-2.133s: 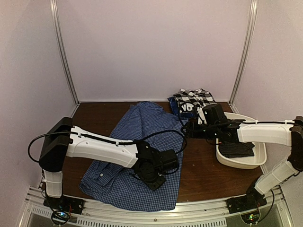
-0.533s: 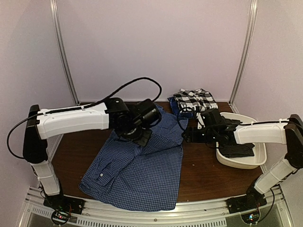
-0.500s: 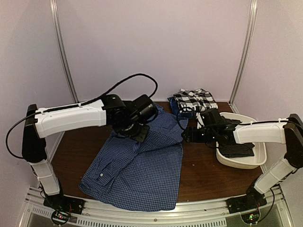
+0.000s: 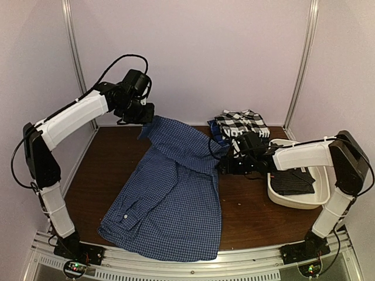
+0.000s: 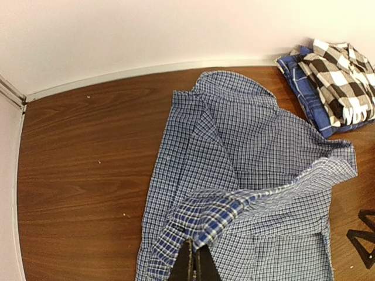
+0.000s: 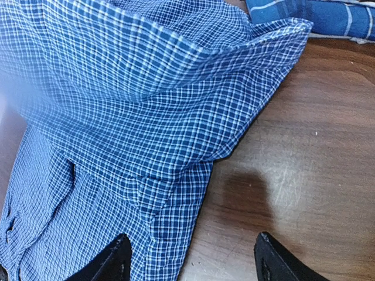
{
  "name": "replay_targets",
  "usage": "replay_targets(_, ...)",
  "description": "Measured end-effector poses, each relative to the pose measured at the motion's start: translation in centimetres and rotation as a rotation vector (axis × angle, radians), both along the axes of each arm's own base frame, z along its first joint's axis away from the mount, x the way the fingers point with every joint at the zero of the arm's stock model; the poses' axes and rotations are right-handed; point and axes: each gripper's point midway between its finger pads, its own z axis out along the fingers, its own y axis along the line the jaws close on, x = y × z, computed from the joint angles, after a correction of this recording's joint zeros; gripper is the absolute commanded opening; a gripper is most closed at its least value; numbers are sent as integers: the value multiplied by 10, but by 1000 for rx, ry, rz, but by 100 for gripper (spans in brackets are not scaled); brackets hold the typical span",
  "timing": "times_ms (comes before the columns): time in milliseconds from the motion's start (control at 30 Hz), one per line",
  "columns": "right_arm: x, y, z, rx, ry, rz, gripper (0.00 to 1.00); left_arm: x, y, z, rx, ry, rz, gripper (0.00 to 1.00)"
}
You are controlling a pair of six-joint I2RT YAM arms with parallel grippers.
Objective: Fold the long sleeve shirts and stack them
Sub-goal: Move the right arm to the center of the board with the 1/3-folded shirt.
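The blue-and-white fine-check shirt (image 4: 170, 199) lies spread on the brown table, collar toward the back. My left gripper (image 4: 143, 113) is high at the back left, shut on a sleeve end of this shirt (image 5: 252, 146), which hangs lifted from the closed fingers (image 5: 186, 263). My right gripper (image 4: 226, 165) is open and low at the shirt's right edge; in its wrist view the cloth edge (image 6: 129, 99) lies between the spread fingers (image 6: 117, 260), untouched. At the back, the black-and-white large-check shirt (image 4: 240, 123) sits folded on a dark blue one (image 4: 218, 132).
A white tub (image 4: 319, 196) holding dark cloth stands at the right, under the right arm. Bare brown table (image 4: 258, 211) shows right of the spread shirt and at the far left (image 4: 105, 170). Pale walls close the back and sides.
The left gripper has risen from the middle of the shirt to the back left, pulling the sleeve up with it. The right gripper has shifted slightly left to the shirt's edge, still open.
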Motion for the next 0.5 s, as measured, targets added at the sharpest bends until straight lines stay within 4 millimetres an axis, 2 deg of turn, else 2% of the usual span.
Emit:
replay_targets(133,10,10,-3,2,10,9,72,29,17,7,-52,-11,20,0)
replay_targets(267,11,15,-5,6,23,20,72,51,37,10,-95,-12,39,0)
replay_targets(400,13,15,-6,-5,36,19,72,63,49,9,-115,-15,40,0)
replay_targets(500,28,17,-1,-4,29,4,70,67,54,6,-119,-9,43,0)
